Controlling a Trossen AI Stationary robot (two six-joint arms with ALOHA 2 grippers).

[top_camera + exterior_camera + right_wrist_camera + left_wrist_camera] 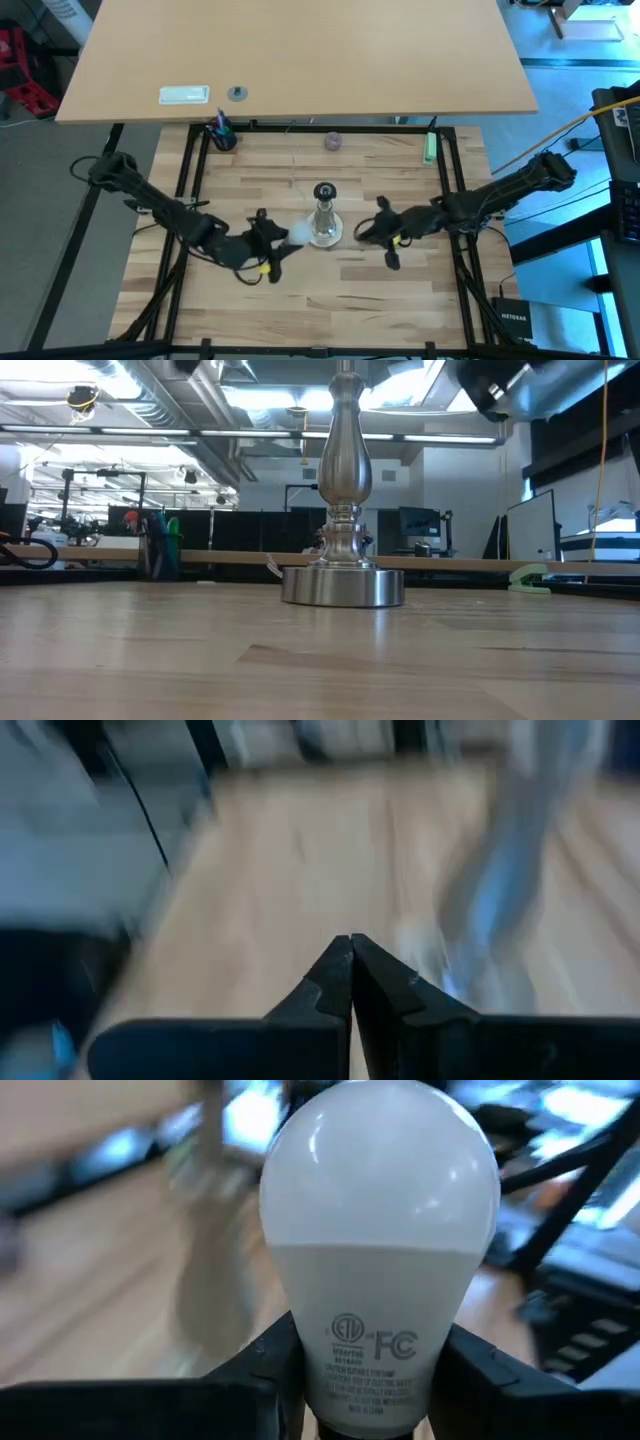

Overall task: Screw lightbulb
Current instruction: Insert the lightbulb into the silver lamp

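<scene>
Plainly, the left gripper [283, 240] has its jaws closed on the lightbulb's [380, 1270] neck, just beside the silvery stand [324, 226] on the table [300, 300]. The right gripper [364, 231], jaws pressed together and seemingly empty, is moving quickly opposite.

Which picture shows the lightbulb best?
The left wrist view: the lightbulb fills the picture, clamped between the left pincer fingers, print readable. The high view shows only a small white blob beside the lamp stand. The low and right wrist views don't show it.
</scene>
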